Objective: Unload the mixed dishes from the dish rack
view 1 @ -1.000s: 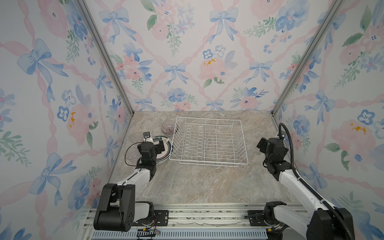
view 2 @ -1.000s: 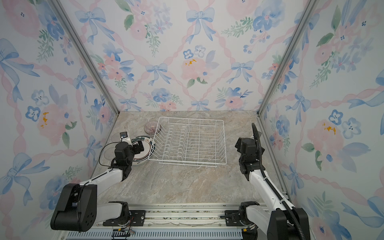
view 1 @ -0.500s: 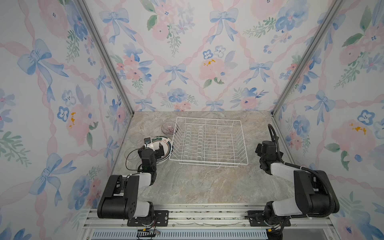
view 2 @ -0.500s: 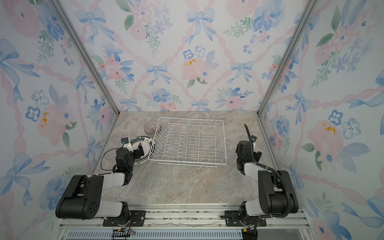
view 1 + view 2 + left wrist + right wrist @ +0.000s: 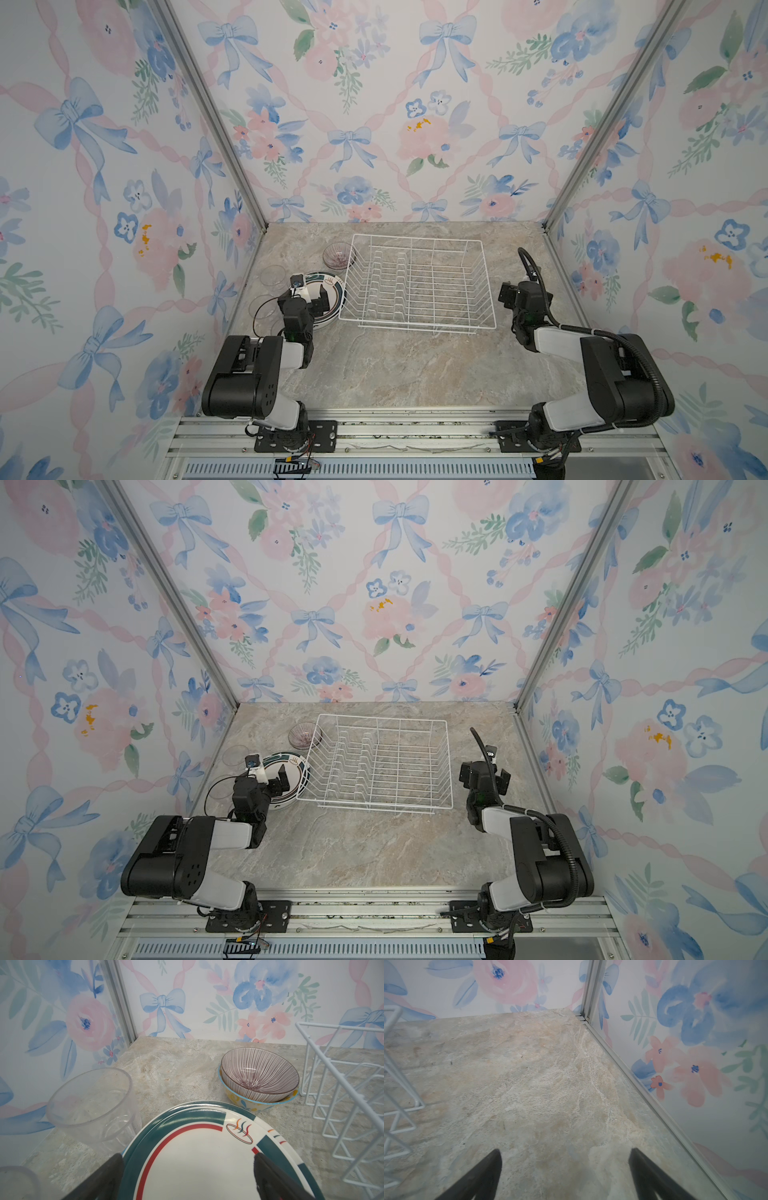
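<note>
Left gripper (image 5: 187,1157) hangs low over a stack of green-rimmed plates (image 5: 197,1138), its jaws spread wide and holding nothing; whether a fingertip (image 5: 259,1159) touches the top plate cannot be told. In both top views this stack lies on the marble tabletop (image 5: 395,365) at the dish rack's (image 5: 415,325) 9 o'clock, its edge just beside the rack's wire wall. At about 10 o'clock from the rack, close to its far left corner, the purple-striped bowl (image 5: 259,1076) sits nested upright inside the yellow-blue floral bowl (image 5: 245,1103). A clear glass cup (image 5: 91,1101) stands upright at the stack's 10 o'clock, near the left wall, and a second cup (image 5: 262,305) stands at the stack's 9 o'clock, partly behind the arm. The rack itself rests flat at mid-table, a little toward 12 o'clock. Right gripper (image 5: 564,1152) is poised at the rack's 3 o'clock, apart from it, jaws likewise wide with only bare tabletop between them.
</note>
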Controlling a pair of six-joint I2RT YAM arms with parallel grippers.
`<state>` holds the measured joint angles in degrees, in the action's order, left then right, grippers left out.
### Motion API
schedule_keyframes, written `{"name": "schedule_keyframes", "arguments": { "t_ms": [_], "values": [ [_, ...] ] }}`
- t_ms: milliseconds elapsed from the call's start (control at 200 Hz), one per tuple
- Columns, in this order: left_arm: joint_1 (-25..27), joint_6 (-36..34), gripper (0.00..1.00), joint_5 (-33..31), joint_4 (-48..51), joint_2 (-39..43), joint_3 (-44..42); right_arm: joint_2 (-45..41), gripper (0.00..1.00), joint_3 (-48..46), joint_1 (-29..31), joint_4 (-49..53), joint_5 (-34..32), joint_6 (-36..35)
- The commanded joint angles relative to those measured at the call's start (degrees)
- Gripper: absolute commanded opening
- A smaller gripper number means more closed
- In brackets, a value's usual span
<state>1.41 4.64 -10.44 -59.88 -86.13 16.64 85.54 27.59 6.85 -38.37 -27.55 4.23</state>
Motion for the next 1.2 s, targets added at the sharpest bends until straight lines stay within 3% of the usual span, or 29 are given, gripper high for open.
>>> {"name": "schedule_keyframes", "arguments": {
  "t_ms": [0, 335, 930, 995, 1070, 1195],
  "values": [
    [0.0, -1.5, 0.98, 2.6, -3.6, -1.4, -1.1, 0.1, 0.97, -2.8, 1.2, -7.1, -0.1, -3.3],
    [0.0, -2.8, 0.98, 5.6, -7.6, -2.8, -2.6, -0.2, 0.97, -7.6, 2.5, -16.3, 0.0, -5.1],
    [0.0, -2.8, 0.98, 5.6, -7.6, -2.9, -2.6, 1.2, 0.97, -10.0, 2.4, -19.8, 3.6, -5.5],
    [0.1, -2.8, 0.98, 5.4, -7.6, -2.9, -2.6, 6.7, 0.97, -10.8, 3.4, -30.6, 2.3, -8.0],
    [0.3, -2.9, 0.98, 5.1, -7.6, -2.9, -2.5, 2.7, 0.97, -9.7, 3.1, -21.8, 2.6, -6.2],
    [0.5, -3.0, 0.98, 4.7, -7.6, -2.9, -2.6, 4.5, 0.97, -9.5, 2.7, -24.3, 3.1, -6.4]
  ]
}}
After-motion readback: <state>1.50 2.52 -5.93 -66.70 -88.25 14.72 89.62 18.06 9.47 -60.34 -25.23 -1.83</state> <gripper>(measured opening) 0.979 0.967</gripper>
